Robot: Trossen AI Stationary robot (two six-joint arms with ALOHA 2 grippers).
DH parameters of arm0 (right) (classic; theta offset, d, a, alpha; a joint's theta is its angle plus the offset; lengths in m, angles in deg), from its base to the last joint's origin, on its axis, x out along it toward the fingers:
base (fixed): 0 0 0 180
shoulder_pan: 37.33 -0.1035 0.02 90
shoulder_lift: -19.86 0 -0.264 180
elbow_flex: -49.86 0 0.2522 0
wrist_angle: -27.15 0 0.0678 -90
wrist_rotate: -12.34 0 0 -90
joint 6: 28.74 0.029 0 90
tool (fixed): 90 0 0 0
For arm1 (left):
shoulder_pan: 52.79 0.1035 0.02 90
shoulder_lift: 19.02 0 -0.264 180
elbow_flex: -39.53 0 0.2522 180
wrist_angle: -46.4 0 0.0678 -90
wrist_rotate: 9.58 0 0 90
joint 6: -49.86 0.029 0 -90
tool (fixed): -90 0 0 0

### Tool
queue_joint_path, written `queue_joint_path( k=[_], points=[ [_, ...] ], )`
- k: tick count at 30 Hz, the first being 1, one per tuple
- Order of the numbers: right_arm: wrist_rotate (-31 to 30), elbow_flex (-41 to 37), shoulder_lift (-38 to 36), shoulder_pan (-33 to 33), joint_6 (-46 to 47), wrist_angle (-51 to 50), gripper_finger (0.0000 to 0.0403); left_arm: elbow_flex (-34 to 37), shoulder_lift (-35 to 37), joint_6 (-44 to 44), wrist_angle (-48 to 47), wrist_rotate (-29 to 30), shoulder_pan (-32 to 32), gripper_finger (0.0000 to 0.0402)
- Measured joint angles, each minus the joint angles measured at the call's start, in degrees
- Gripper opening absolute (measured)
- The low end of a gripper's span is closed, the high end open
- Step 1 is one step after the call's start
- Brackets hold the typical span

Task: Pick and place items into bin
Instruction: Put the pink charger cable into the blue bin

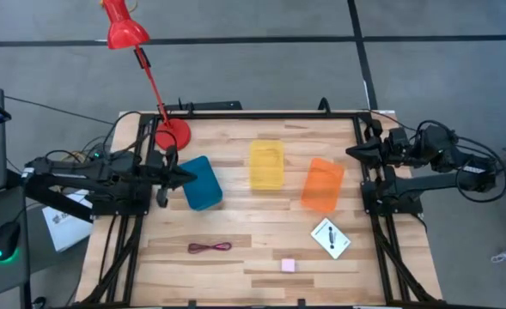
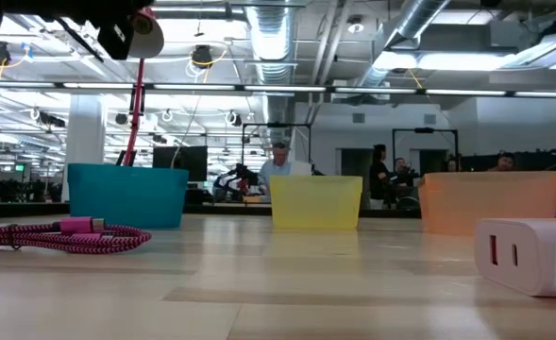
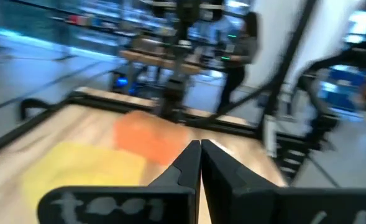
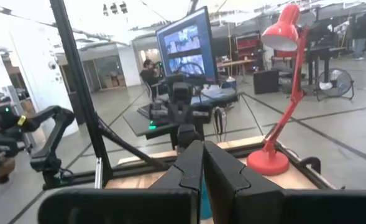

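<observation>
Three small items lie near the table's near edge. A dark red looped cord (image 1: 210, 248) (image 2: 65, 234) lies flat on the left, a pale pink cube (image 1: 288, 265) in the middle, and a white square block with a black mark (image 1: 331, 238) (image 2: 532, 253) on the right. Blue (image 1: 201, 182), yellow (image 1: 266, 165) and orange (image 1: 323, 184) bins stand mid-table. My left gripper (image 1: 184, 176) (image 3: 200, 146) hovers shut at the blue bin's left side. My right gripper (image 1: 350, 152) (image 4: 202, 146) hangs shut over the table's right edge. Neither is close to the items.
A red desk lamp (image 1: 171, 133) (image 4: 282, 93) stands at the far left corner, its head reaching beyond the table. A black frame (image 1: 261, 114) rims the table. Bare wood lies between the bins and the items. People stand in the room behind.
</observation>
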Motion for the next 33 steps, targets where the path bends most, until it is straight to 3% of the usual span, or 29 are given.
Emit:
queue_joint_path(
  k=[6,9,12,15,22,26,33],
  points=[
    [0.32,0.02,2.50,-1.07,-6.73,0.19,0.0009,0.02,-1.36,2.10,4.23,6.79,0.03,0.0000],
    [0.32,0.00,5.47,-2.62,-9.90,0.02,0.0010,0.00,-1.30,5.76,10.44,2.71,0.07,0.0000],
    [0.28,0.00,8.98,-4.37,-11.56,0.01,0.0017,-0.51,-1.34,3.44,13.59,-3.23,-0.01,0.0000],
    [0.28,0.00,12.68,-6.39,-12.14,0.69,0.0033,-2.44,-1.30,2.33,12.89,-3.16,0.03,0.0000],
    [0.22,-0.05,20.56,-11.42,-13.20,7.00,0.0082,-9.47,-3.53,10.00,-1.73,-2.92,-2.48,0.0000],
    [0.18,-0.04,22.60,-13.90,-13.18,10.69,0.0102,-15.01,-7.26,16.17,-7.76,1.06,-5.53,0.0000],
    [0.13,-0.04,24.30,-15.94,-13.18,13.49,0.0116,-25.56,-16.88,19.33,-19.94,6.35,-10.01,0.0006]
  ],
)
